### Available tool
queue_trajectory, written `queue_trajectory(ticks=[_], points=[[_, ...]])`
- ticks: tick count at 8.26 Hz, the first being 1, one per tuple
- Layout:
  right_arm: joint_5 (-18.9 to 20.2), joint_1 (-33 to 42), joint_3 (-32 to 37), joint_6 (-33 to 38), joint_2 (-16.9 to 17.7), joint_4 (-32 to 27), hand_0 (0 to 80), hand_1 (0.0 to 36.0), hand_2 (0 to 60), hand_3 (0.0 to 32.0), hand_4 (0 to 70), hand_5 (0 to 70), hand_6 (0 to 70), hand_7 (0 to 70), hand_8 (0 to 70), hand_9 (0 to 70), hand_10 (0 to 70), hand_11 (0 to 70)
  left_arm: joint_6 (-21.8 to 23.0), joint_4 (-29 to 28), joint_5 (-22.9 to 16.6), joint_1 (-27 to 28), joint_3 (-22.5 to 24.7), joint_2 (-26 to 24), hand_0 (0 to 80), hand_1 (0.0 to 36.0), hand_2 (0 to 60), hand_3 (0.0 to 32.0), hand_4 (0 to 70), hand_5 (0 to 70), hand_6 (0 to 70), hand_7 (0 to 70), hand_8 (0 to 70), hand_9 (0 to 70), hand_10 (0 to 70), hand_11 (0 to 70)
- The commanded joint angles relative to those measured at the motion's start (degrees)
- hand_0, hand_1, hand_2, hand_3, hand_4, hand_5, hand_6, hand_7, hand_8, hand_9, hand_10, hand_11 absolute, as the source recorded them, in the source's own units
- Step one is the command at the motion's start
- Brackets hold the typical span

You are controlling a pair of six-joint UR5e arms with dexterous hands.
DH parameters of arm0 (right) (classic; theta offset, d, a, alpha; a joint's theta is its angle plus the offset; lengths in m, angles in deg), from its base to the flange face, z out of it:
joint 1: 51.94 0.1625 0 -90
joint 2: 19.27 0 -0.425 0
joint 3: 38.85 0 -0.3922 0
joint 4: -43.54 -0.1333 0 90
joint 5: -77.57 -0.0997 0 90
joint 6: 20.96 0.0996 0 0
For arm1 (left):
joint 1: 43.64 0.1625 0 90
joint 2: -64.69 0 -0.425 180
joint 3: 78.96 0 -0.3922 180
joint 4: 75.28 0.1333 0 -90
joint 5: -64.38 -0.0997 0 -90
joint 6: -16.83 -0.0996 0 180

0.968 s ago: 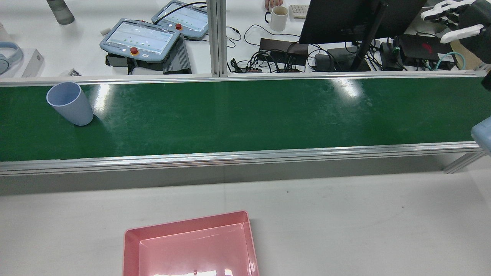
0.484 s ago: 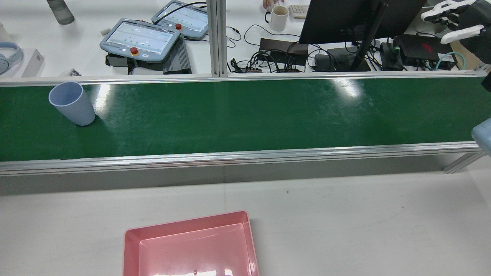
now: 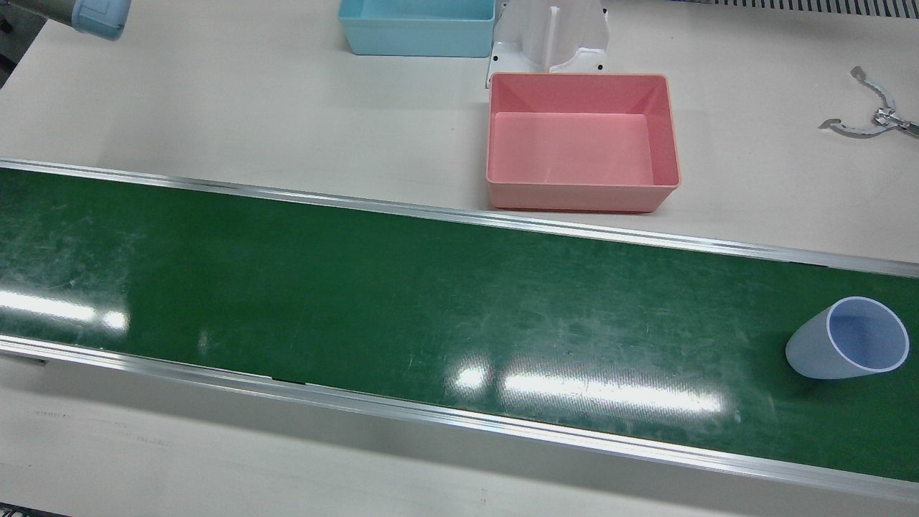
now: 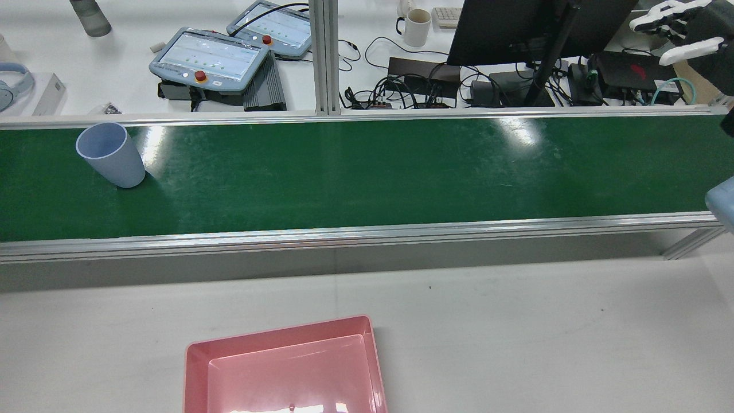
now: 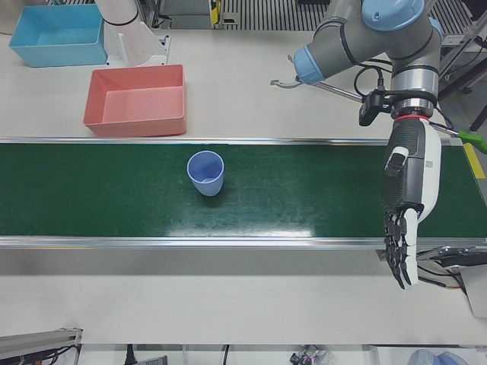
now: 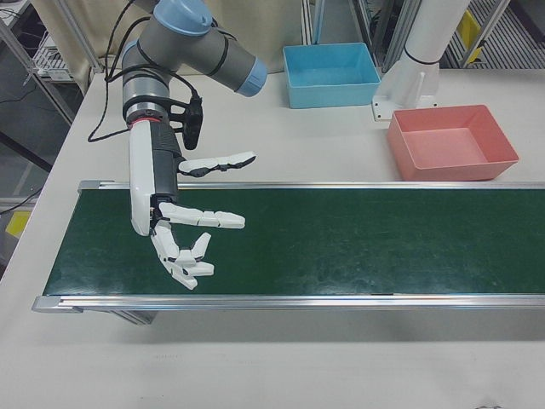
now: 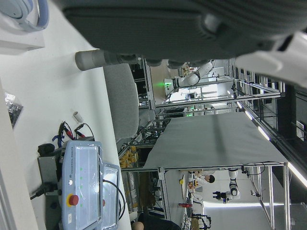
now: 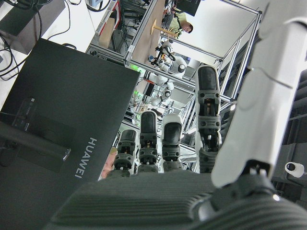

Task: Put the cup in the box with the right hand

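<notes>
- Cup (image 4: 110,154): pale blue, upright on the green conveyor belt (image 4: 367,172), mouth up, nothing visible inside. It stands near the belt's end on the robot's left side, about midway between the belt's far rail and the rail on the robot's side. Also seen in the front view (image 3: 847,339) and the left-front view (image 5: 205,172).
- Pink box (image 3: 671,143): open-topped, on the tabletop (image 3: 215,108) just beside the belt's rail on the robot's side, roughly opposite the belt's middle. Interior bare, with only a glare patch on the floor of it. Well apart from the cup.
- Blue box (image 3: 416,44): open-topped, farther back from the belt than the pink box, next to the white arm pedestal (image 3: 549,32). What shows of its inside looks bare; its back edge is cut off in the front view.
- Right robot hand (image 6: 183,230): hangs over the belt's right end, fingers spread and pointing outward, holding nothing. At the opposite end of the belt from the cup.
- Left robot hand (image 5: 407,205): hangs over the belt past the cup toward the left end, fingers pointing nearly level and close alongside one another; grips nothing. Not touching the cup.
- Metal tongs-like tool (image 3: 872,115): lies on the tabletop, well to the side of the pink box.
- White mug (image 4: 414,26): on the desk beyond the belt's far rail; its contents cannot be made out.
</notes>
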Motion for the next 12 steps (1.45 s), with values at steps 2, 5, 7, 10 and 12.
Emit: queue_trajectory(ticks=[2,5,7,10,12], points=[[0.00,-0.08,-0.12,-0.09,0.09,0.06,56.3,10.9,0.0,0.0,49.3,6.3,19.9,70.0,16.2,36.0,11.7,18.2,0.00,0.00,0.00,-0.03,0.00,0.00,0.0,0.0,0.0,0.0,0.0,0.0,0.0,0.0,0.0,0.0,0.0,0.0],[0.00,-0.08,-0.12,-0.09,0.09,-0.03,56.5,10.9,0.0,0.0,49.8,6.3,20.0,70.0,16.4,36.4,11.9,18.4,0.00,0.00,0.00,-0.03,0.00,0.09,0.0,0.0,0.0,0.0,0.0,0.0,0.0,0.0,0.0,0.0,0.0,0.0],[0.00,-0.08,0.05,-0.09,0.00,0.06,56.4,10.9,0.0,0.0,49.4,6.3,19.8,70.0,16.1,36.0,11.8,18.3,0.00,0.00,0.00,-0.03,0.00,0.00,0.0,0.0,0.0,0.0,0.0,0.0,0.0,0.0,0.0,0.0,0.0,0.0],[0.00,-0.08,0.05,-0.09,0.00,0.06,56.4,11.0,0.0,0.0,50.0,6.3,20.1,70.0,16.4,36.5,12.0,18.7,0.00,0.00,0.00,0.06,0.00,0.00,0.0,0.0,0.0,0.0,0.0,0.0,0.0,0.0,0.0,0.0,0.0,0.0],[0.00,-0.08,-0.04,-0.09,0.09,-0.03,56.4,11.0,0.0,0.0,50.0,6.3,20.1,70.0,16.3,36.3,12.1,18.8,0.00,0.00,0.00,-0.03,0.00,0.00,0.0,0.0,0.0,0.0,0.0,0.0,0.0,0.0,0.0,0.0,0.0,0.0]])
